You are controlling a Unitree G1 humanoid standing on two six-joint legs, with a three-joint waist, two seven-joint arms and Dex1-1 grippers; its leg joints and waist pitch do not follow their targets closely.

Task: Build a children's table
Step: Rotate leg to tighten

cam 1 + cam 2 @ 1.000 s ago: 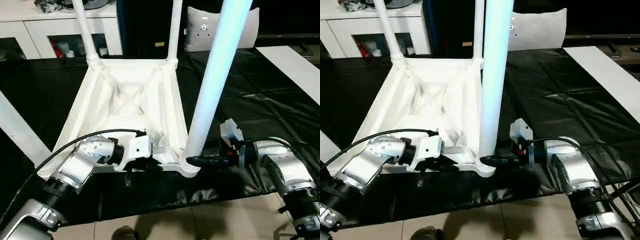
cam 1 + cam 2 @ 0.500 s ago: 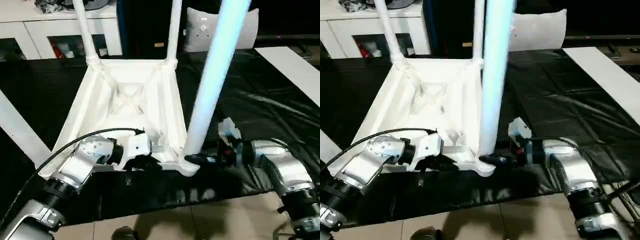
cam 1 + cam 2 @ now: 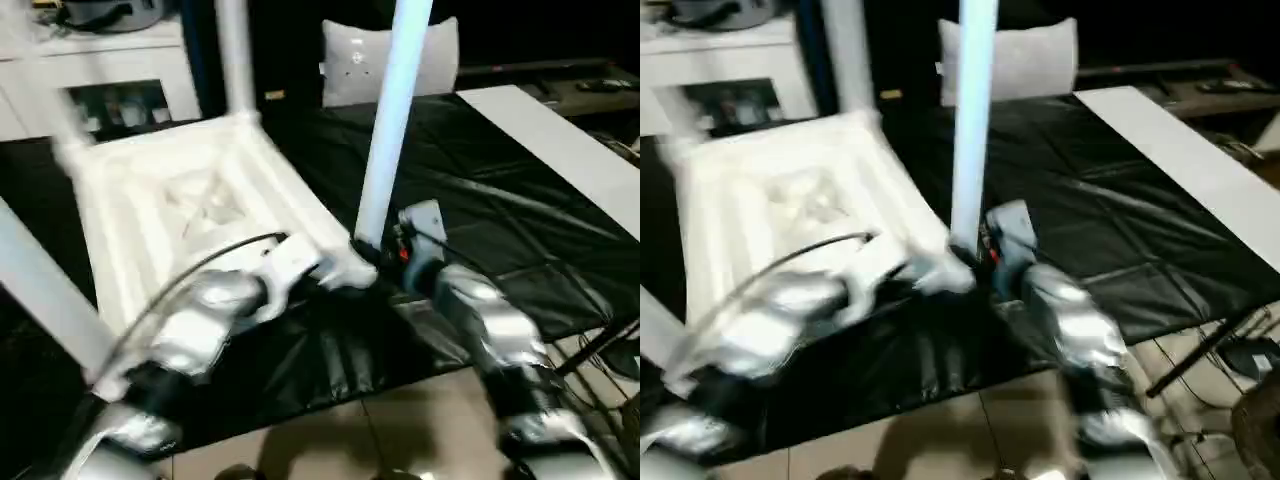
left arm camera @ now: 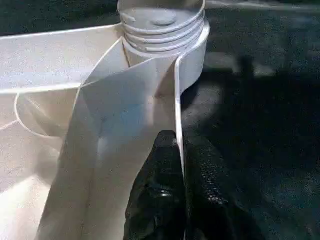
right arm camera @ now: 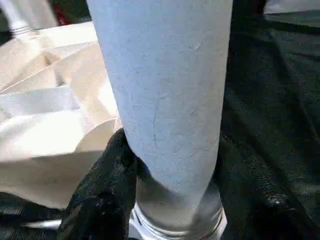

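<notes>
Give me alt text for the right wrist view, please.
The right pincer clasps a white table leg just above its threaded base, one black finger on each side. The white tabletop's underside lies beside it on black sheeting.

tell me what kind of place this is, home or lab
Probably an indoor room set up as a robot test space: a black sheet covers a work table, with a white cabinet and a grey pillow behind.

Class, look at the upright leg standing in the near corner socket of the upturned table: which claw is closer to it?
Right. The right claw straddles the leg at its base; the left claw pinches the table's rim wall beside the socket.
</notes>
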